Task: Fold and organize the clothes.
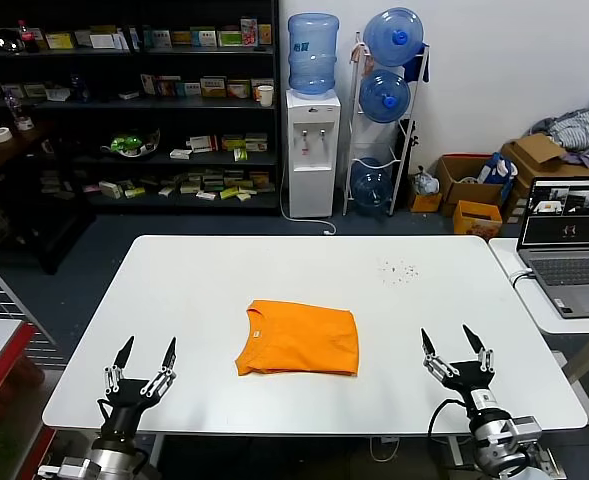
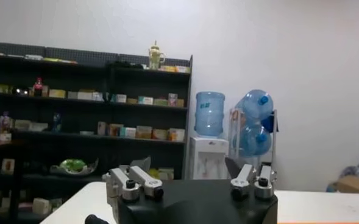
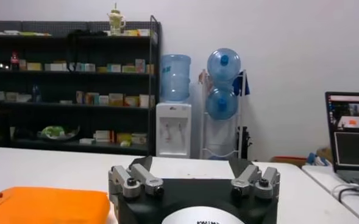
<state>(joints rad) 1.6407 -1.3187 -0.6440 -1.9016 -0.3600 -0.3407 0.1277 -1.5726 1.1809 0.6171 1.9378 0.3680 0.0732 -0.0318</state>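
Lying flat between the two sets of jaws, the plain bright orange short-sleeved T-shirt [image 1: 299, 337] looks already folded into a compact rectangle on the white worktop [image 1: 194, 290]. Left gripper [image 1: 144, 352] and right gripper [image 1: 453, 341] flank it, jaws spread wide, empty, likely retired.

Worktop [image 1: 224, 290]: we see it white, with a scatter of small dark specks [image 1: 399, 270] toward its far right.
Shelves [image 1: 124, 100]: we see them dark, along the back wall, stocked with small boxes.
Dispenser [image 1: 311, 150]: white, beside the shelves, with a blue bottle [image 1: 313, 52] on top.
Rack [image 1: 384, 120]: just beside the dispenser, holding three more blue bottles.
Laptop [image 1: 569, 235]: open, screen lit, on a side table at our right.
Boxes [image 1: 484, 180]: cardboard, on the floor by the wall, a grey cloth heap [image 1: 574, 128] on them.
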